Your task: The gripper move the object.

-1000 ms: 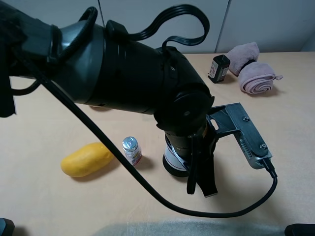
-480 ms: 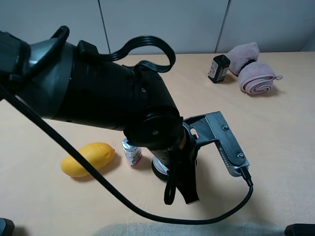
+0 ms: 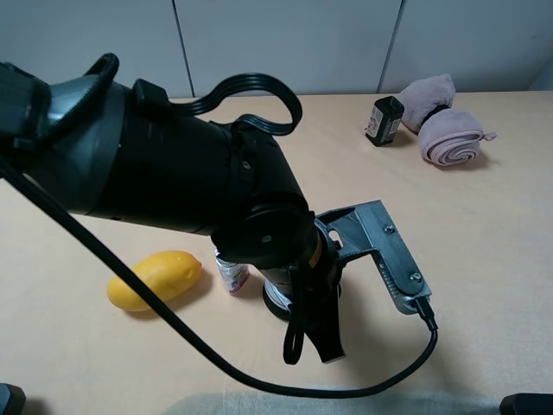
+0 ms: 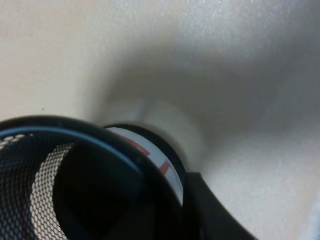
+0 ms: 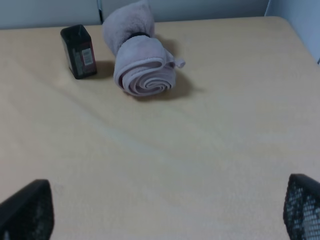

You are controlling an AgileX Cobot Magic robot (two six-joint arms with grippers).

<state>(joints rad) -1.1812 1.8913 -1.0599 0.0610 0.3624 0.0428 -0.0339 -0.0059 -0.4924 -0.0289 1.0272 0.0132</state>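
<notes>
- Left gripper (image 3: 313,333): it appears clamped on the rim of the pen cup (image 3: 275,299).
- Cup is under the wrist, just beside the small can (image 3: 232,275); we cannot tell whether it is lifted or resting.
- We judge the move as mid-course, with placing and release left to do.

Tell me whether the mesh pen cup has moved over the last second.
Yes. The pen cup has shifted left, toward the small can, which stays put by the mango.
</notes>
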